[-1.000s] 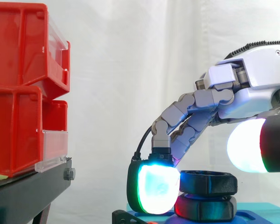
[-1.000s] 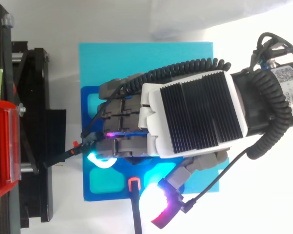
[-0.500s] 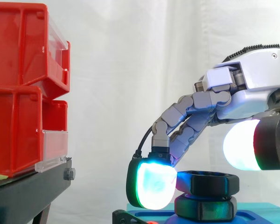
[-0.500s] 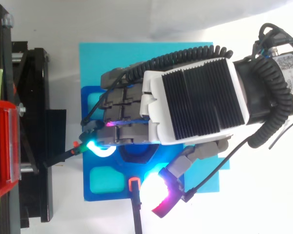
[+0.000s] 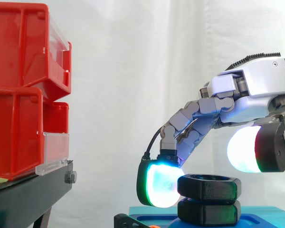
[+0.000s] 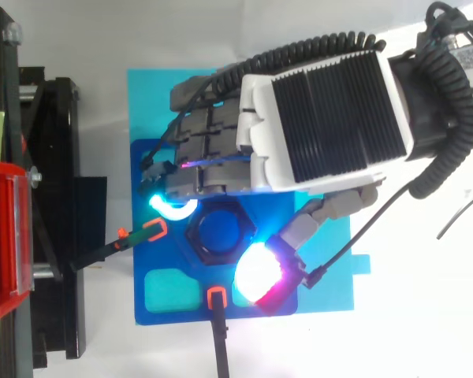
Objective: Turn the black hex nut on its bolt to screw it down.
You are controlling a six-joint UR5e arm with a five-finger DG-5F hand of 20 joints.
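Nut (image 6: 218, 234), black and six-sided, sits on a matching black piece (image 5: 209, 212) on the blue base (image 6: 144, 161), well right of the red bins (image 5: 19, 95). The hand (image 6: 323, 118) hangs over it; it does not grip the nut.

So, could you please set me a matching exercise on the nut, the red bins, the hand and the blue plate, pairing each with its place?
Things:
1. black hex nut
2. red bins
3. hand
4. dark blue plate

Places:
A. flat on a lighter cyan sheet
B. stacked at the left on the black stand
C. in from the right, over the plate
D. at the plate's middle, on a second black hex piece

Pairs: 1-D, 2-B, 3-C, 4-A.
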